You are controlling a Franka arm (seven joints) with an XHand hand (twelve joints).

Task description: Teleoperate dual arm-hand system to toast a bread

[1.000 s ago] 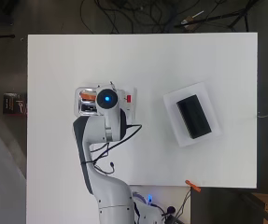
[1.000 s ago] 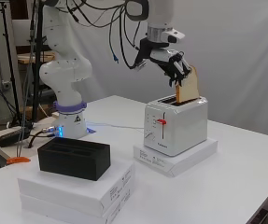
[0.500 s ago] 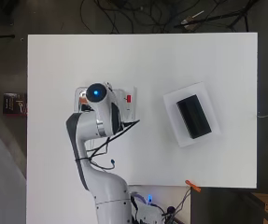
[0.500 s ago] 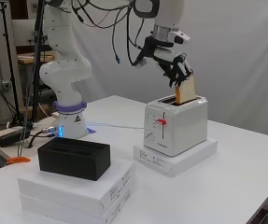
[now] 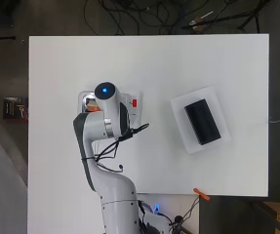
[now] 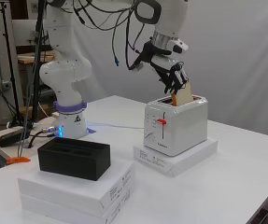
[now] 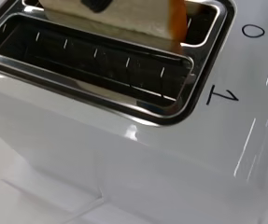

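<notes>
Black rectangular foam-like block with shallow recesses (image 5: pixel 203 121) (image 6: pixel 74 157), lying on stacked flat white cardboard boxes (image 5: pixel 192 142) (image 6: pixel 75 191), toward right edge of white table (image 5: pixel 178 63) (image 6: pixel 227 186), angled off square to the edges. Flat white box (image 6: pixel 175 156) sitting mid-table, nearer left edge. Small orange clip-like item (image 5: pixel 201 195) (image 6: pixel 18 160) at table's near edge, toward right corner, black cables running off it. Dark small box with print (image 5: pixel 15 108) on floor beyond left edge. Tangled black cables (image 5: pixel 144 14) on floor past far edge. Black tripod stand (image 6: pixel 7 60) and white curtain backdrop (image 6: pixel 245 56) behind table.
</notes>
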